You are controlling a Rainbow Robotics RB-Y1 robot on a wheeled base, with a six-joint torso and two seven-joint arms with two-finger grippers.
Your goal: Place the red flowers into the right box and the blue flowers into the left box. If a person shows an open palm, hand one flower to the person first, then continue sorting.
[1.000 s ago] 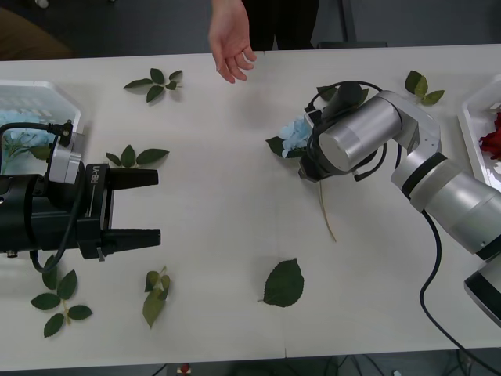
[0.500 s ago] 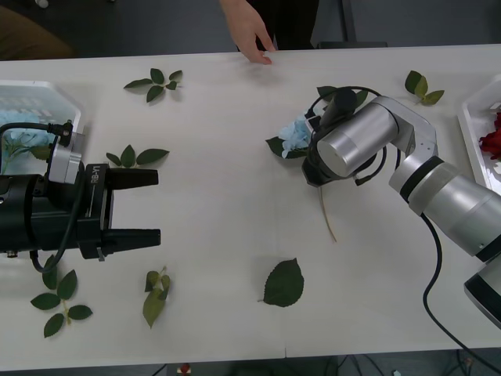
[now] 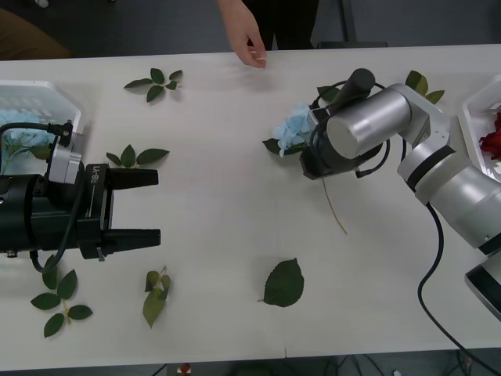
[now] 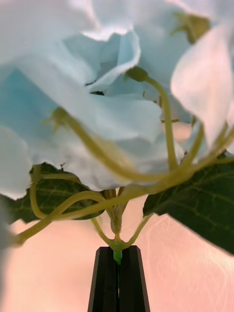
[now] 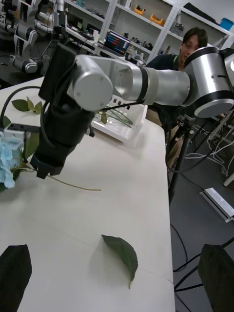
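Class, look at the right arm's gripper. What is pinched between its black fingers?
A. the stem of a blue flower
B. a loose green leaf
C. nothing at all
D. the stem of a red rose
A: in the right wrist view the right gripper is shut on the thin green stem of the blue flower, whose pale petals fan out just beyond the fingertips.

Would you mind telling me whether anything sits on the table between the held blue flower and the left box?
Loose leaf sprigs and the open left gripper lie between the blue flower and the left box.
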